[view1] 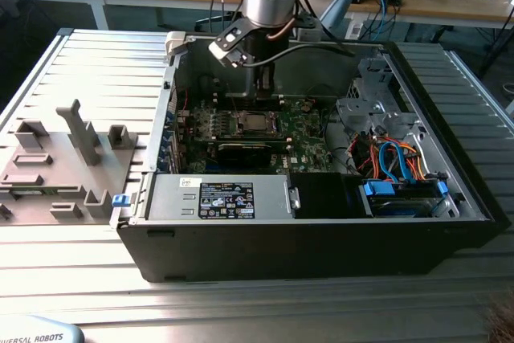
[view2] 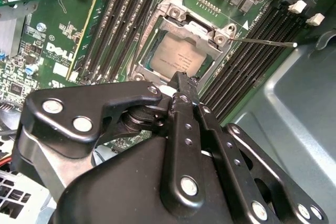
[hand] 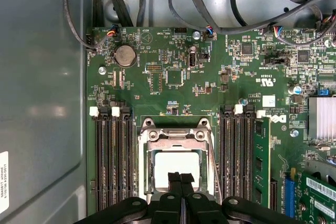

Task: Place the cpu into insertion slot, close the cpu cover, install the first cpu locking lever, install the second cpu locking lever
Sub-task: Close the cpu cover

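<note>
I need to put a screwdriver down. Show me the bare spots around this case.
Free: the slatted table in front of the case, and beyond the grey fixture at the exterior view's left. Crowded: the board around the cpu, under the claw, and the cabled drive corner.

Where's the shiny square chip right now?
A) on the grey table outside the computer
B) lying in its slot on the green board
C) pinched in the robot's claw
B: the cpu lies flat inside the cover's cut-out.
</note>
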You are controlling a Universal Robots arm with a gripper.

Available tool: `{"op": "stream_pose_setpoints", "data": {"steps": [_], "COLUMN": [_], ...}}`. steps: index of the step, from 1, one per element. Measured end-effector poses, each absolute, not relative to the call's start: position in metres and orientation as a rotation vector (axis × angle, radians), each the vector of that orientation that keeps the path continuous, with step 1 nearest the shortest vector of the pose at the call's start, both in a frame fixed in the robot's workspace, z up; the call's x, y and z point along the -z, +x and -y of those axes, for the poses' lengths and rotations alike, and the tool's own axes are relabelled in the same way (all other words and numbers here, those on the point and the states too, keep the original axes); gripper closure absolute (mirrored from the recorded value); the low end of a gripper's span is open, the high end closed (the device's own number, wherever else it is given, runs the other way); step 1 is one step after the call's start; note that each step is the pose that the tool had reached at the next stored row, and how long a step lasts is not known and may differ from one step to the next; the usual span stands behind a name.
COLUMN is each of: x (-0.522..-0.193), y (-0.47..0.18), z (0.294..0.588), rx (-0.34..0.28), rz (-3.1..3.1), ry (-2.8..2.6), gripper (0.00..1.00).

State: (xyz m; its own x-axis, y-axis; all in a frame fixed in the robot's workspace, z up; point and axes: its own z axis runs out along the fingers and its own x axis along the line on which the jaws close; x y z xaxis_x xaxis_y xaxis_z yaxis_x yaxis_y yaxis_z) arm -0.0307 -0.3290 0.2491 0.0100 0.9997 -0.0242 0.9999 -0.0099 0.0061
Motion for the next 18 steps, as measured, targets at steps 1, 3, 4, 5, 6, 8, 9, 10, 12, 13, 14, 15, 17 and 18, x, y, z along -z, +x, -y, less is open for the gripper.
{"op": "stream_pose_setpoints", "data": {"steps": [1, 3, 4, 5, 6, 8, 9, 10, 12, 13, 14, 15, 17, 18], "x": [-0.2491, -0.2489, -0.2488, -0.2487, -0.2486, -0.2485, -0.2484, -0.2483, -0.2482, -0.2481, -0.2481, -0.248, -0.2478, -0.2476], "y": [-0.0309, -0.0317, -0.032, -0.0322, -0.0325, -0.0328, -0.0331, -0.0333, -0.0336, -0.0337, -0.034, -0.0342, -0.0345, -0.0348], "z": [0.329, 0.329, 0.329, 0.329, 0.329, 0.329, 0.329, 0.329, 0.329, 0.329, 0.329, 0.329, 0.329, 0.329], "rx": [0.02, 0.02, 0.02, 0.02, 0.02, 0.02, 0.02, 0.02, 0.02, 0.02, 0.02, 0.02, 0.02, 0.02], "rz": [-2.195, -2.195, -2.195, -2.195, -2.195, -2.195, -2.195, -2.195, -2.195, -2.195, -2.195, -2.195, -2.195, -2.195], "ry": [2.217, 2.217, 2.217, 2.217, 2.217, 2.217, 2.217, 2.217, 2.217, 2.217, 2.217, 2.217, 2.217, 2.217], "gripper": [0.89, 0.89, 0.89, 0.89, 0.89, 0.89, 0.89, 0.89, 0.89, 0.89, 0.89, 0.89, 0.89, 0.89]}}
